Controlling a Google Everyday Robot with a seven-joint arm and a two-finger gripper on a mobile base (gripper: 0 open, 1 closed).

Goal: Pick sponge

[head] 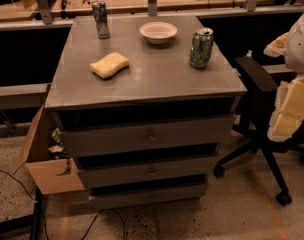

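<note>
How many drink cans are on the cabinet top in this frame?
2. A silver can stands back left, behind the sponge; a green can stands right of the bowl. None look hidden. The gripper is at the picture's right edge.

The single camera looks down from above and in front of the desk (157, 79) (drawer fronts (151, 136) and floor (232, 209) included), moderately near; the claw is partly in its view.

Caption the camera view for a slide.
Yellow sponge on grey drawer cabinet with bowl, silver can, green can; hand partly in view.
</note>
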